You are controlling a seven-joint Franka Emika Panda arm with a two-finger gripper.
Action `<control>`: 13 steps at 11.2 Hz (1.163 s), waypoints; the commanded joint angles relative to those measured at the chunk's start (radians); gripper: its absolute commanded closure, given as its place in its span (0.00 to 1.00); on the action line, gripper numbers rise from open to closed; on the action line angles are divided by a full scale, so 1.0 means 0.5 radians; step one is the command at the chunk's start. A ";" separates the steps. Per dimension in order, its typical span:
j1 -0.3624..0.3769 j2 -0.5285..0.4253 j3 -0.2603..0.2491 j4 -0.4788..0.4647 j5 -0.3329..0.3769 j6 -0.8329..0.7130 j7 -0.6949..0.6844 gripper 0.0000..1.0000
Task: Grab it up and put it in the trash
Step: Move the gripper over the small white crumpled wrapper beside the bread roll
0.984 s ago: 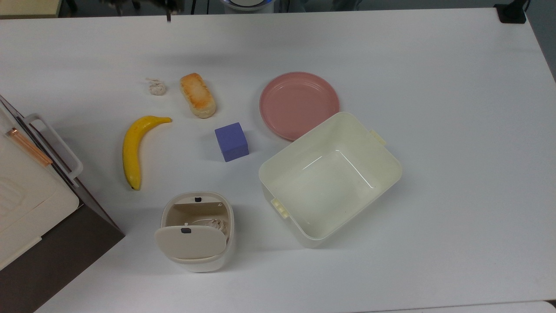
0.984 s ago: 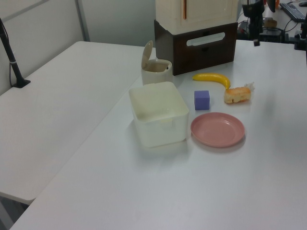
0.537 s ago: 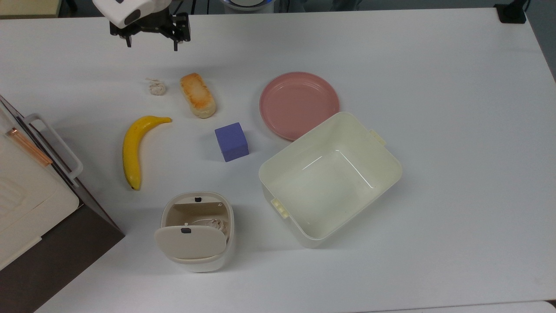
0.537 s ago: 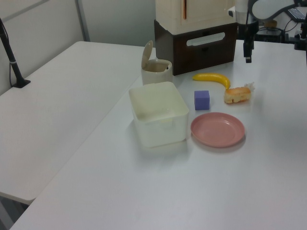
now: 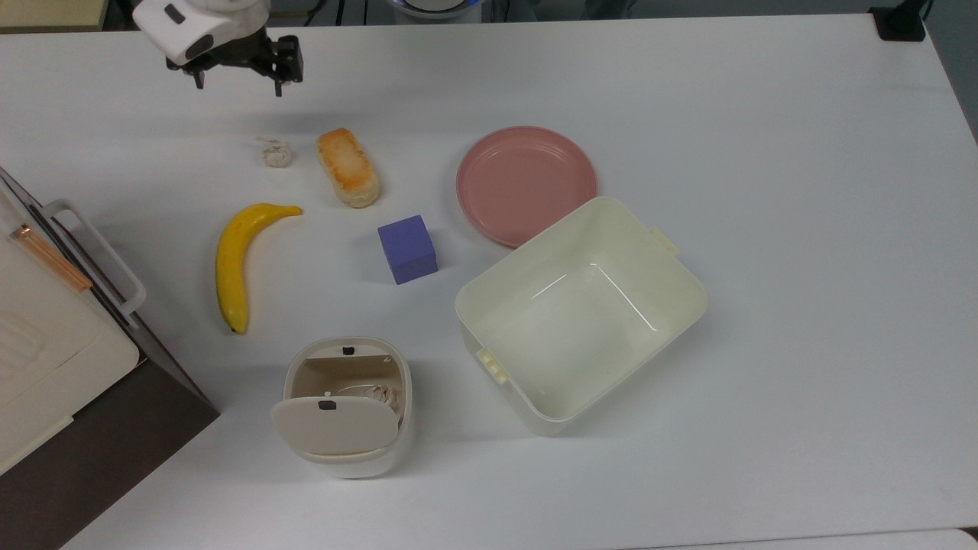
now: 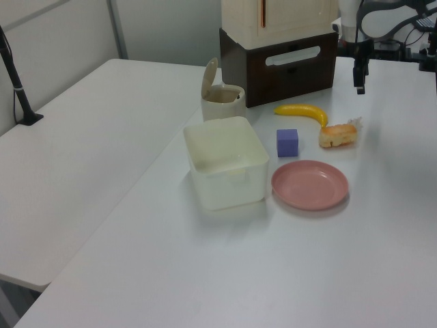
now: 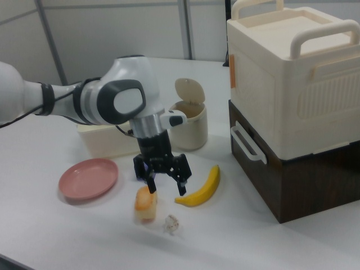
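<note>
The small crumpled off-white wad (image 5: pixel 275 154) lies on the white table just left of the bread roll (image 5: pixel 348 166) in the top view; it also shows as wad (image 7: pixel 172 223) and wad (image 6: pixel 356 123). My gripper (image 5: pixel 238 82) hovers open and empty, beyond the wad and slightly to the top view's left. In the right view the gripper (image 7: pixel 166 189) hangs above the wad with its fingers spread. The trash (image 5: pixel 344 405) is a small beige bin near the table's front, its flap lid tilted open, with a crumpled scrap (image 5: pixel 380 395) inside. It also shows as trash (image 7: pixel 188 126) and trash (image 6: pixel 222 101).
A banana (image 5: pixel 233 263), a blue cube (image 5: pixel 407 249), a pink plate (image 5: pixel 526 183) and a large cream tub (image 5: pixel 527 252) lie between the wad and the bin's side of the table. A cream box on a dark cabinet (image 5: pixel 46 328) stands at the top view's left edge.
The gripper came in from the top view's upper edge, then shifted to the top view's left and slightly down. The wad and the other objects have not moved.
</note>
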 commanded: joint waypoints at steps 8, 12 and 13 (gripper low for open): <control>0.008 0.310 -0.007 -0.048 -0.067 0.232 -0.049 0.02; 0.011 0.337 -0.007 -0.048 -0.119 0.229 -0.052 0.21; 0.011 0.365 -0.007 -0.048 -0.144 0.232 -0.052 0.20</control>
